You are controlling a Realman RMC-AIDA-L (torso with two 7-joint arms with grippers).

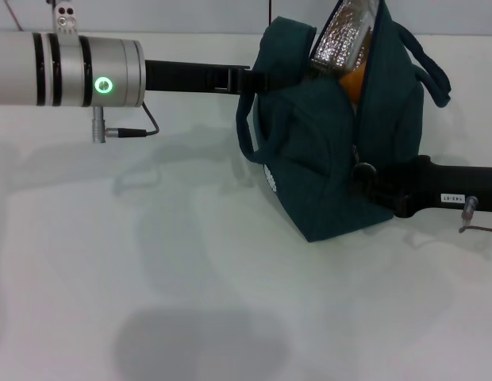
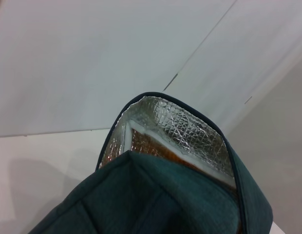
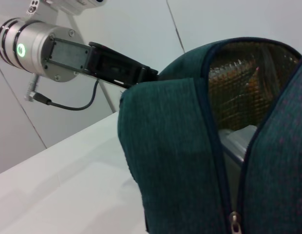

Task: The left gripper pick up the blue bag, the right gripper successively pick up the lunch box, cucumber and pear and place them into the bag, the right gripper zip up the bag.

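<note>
The blue bag stands tilted on the white table, its mouth open at the top and showing the silver foil lining. My left gripper reaches in from the left and is shut on the bag's upper edge. Inside the opening an orange patch of the pear shows. A pale clear edge of the lunch box lies lower inside. The cucumber is hidden. My right gripper sits against the bag's side at the low end of the zipper, close to the metal zipper pull.
The white table stretches in front and to the left of the bag. The left arm's silver section hangs over the far left, with a small cable below it. A white wall stands behind.
</note>
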